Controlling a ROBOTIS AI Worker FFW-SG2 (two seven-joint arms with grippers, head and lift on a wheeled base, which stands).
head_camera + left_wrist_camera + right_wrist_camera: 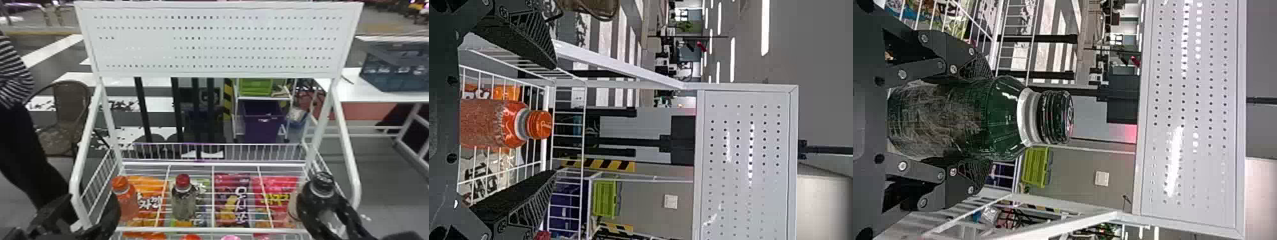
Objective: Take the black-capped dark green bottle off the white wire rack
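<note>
**Green bottle upright in right tool; lift runs along its long axis**

Dark green bottle (1003,112) sits between the right tool's (980,117) two fingers, at the robot's right end of the white wire rack (210,230); long axis near upright, cap (1057,117) up, shoulder and cap clear above the fingers; fingers closed in on both sides of the body, so I read it as a firm hold; can't tell from here whether the base bears on the wires.

Right arm is the near one, so it's my lift; I'd go straight up along that axis, then back toward me; right side rail (346,143) is close outboard, so swinging out before clearing it could clip the bottle or a finger; smooth round body might slip or twist if it catches.

Left tool (554,119) is at the opposite end, fingers wide apart, nothing gripped; orange bottle (504,125) shows between them; I'd leave that arm parked; red-capped bottle (183,198) stands between the two ends, well apart from my lift.
</note>
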